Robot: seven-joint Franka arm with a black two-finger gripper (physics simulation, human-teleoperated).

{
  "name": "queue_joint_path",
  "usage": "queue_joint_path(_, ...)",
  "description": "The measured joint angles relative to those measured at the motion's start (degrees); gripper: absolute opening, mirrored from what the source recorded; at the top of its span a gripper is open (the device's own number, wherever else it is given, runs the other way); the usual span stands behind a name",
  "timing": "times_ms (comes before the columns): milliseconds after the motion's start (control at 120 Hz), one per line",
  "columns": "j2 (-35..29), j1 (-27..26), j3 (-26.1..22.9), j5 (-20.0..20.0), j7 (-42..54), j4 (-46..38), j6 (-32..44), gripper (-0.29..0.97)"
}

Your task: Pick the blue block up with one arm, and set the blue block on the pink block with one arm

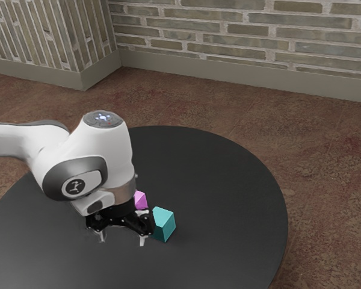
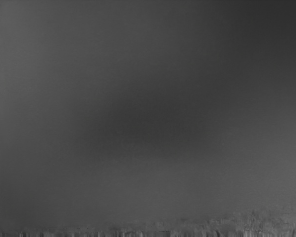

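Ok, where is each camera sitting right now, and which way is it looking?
Exterior view: raised at the side, looking down across the round table toward a brick wall; shows the arm, open gripper, blue block, pink block.
Wrist view: on the hand, facing close onto the dark table.
Both share the table.

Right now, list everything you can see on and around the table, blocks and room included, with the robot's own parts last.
table: one, black, round, standing on the floor
blue block: one, teal-blue, on the table, close beside the gripper on the exterior view's right
pink block: one, pink, on the table just beyond the blue block, partly hidden by the hand
floor: one, reddish-brown, all around the table
brick wall: one, grey-brown, along the back of the room
arm: one, white and grey, entering from the exterior view's left
gripper: one, black, open, tips down near the table, nothing between them
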Motion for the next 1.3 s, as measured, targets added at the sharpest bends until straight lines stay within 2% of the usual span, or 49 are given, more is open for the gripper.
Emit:
queue_joint_path(208,4.26,0.06,2.44,1.00,11.74,-0.23,11.71,0.68)
queue_joint_path(375,7.94,0.11,4.24,5.45,20.21,-0.04,16.64,0.68)
queue_joint_path(567,13.45,0.01,6.47,6.91,27.49,1.04,21.43,0.68)
queue_joint_path(700,16.67,-0.22,9.18,3.79,29.89,3.11,24.00,0.68)
queue_joint_path(867,21.40,2.05,10.37,-0.44,31.07,8.79,20.39,0.68)
queue_joint_path(958,21.99,4.48,7.35,-1.06,32.05,9.38,19.47,0.68)
queue_joint_path(1033,21.87,2.42,5.91,-1.31,32.05,9.58,19.29,0.68)
queue_joint_path(1167,22.28,-2.44,5.90,-1.51,32.05,9.82,19.31,0.68)
queue_joint_path(1300,22.57,-1.08,6.40,-1.60,32.05,9.91,19.44,0.68)
